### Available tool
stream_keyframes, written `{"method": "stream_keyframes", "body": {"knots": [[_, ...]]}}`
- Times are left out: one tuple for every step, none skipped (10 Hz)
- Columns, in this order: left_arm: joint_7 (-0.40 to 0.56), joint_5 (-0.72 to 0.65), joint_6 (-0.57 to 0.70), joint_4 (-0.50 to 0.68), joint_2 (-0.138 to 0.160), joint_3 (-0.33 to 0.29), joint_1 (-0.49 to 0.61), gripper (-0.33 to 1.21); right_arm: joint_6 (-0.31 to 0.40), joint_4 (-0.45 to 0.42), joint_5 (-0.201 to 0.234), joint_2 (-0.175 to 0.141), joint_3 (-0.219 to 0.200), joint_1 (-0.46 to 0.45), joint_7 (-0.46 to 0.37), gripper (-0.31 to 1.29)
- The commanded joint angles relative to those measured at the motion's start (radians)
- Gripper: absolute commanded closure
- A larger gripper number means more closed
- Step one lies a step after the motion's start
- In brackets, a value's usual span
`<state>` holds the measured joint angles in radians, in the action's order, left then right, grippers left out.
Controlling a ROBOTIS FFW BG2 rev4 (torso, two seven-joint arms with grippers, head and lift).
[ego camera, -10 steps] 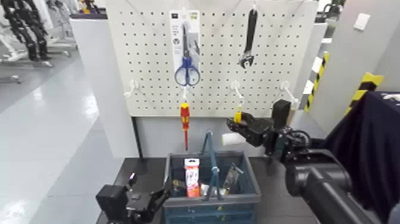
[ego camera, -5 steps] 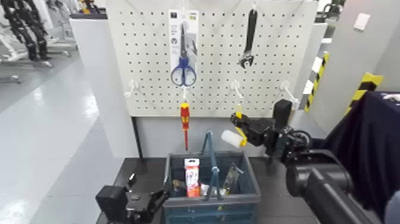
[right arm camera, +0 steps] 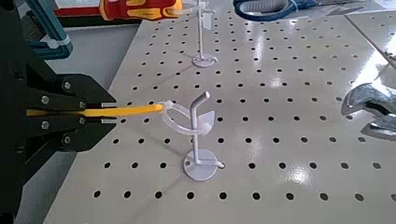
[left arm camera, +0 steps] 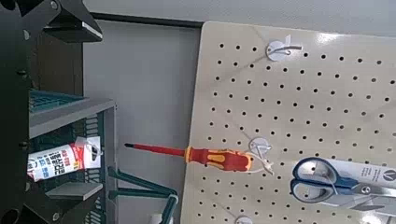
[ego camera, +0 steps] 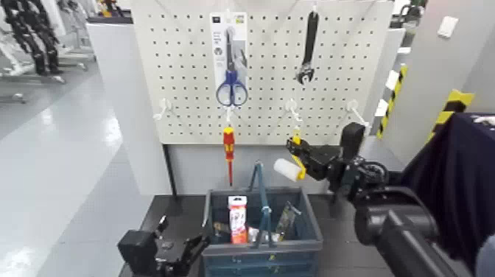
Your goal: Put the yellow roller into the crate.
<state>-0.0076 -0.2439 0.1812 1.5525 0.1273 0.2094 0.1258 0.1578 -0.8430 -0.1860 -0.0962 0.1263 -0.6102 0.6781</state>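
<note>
Black left gripper [ego camera: 179, 259], fingers spread, waits beside the blue-grey crate [ego camera: 261, 248]. Right of centre, above the crate's far side, the right gripper [ego camera: 293, 147] is closed on the yellow roller's handle [right arm camera: 138, 110], presumably to free its loop from the hook [right arm camera: 197, 126].

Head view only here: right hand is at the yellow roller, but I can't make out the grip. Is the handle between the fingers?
Observer: Yes. The right wrist view shows the right hand shut on the yellow roller's handle, one jaw on each side.
Operator: Head view is too coarse at the top end. Free of the hook?
Observer: Doesn't look it. The white loop at the handle's end appears to sit around the hook's stem.
</note>
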Motion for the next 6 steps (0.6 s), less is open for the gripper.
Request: {"method": "stream_keyframes", "body": {"knots": [[0.000, 0.000, 0.000, 0.001, 0.000, -0.002, 0.003, 0.17, -0.044, -0.143, -0.030, -0.010, -0.010, 0.075, -0.006, 1.25], [0.001, 0.000, 0.000, 0.001, -0.001, -0.004, 0.005, 0.17, -0.066, -0.205, -0.038, -0.013, -0.016, 0.104, -0.009, 1.25], [0.001, 0.002, 0.000, 0.001, -0.001, -0.004, 0.005, 0.17, -0.075, -0.243, -0.039, -0.014, -0.016, 0.124, -0.009, 1.25], [0.001, 0.002, 0.000, 0.001, -0.001, -0.005, 0.005, 0.17, -0.084, -0.274, -0.039, -0.014, -0.016, 0.139, -0.009, 1.25], [0.001, 0.002, 0.000, 0.003, 0.000, -0.005, 0.006, 0.17, -0.093, -0.309, -0.044, -0.014, -0.019, 0.158, -0.009, 1.25], [0.001, 0.002, 0.000, 0.001, -0.001, -0.005, 0.006, 0.17, -0.106, -0.340, -0.044, -0.014, -0.019, 0.168, -0.009, 1.25]]}}
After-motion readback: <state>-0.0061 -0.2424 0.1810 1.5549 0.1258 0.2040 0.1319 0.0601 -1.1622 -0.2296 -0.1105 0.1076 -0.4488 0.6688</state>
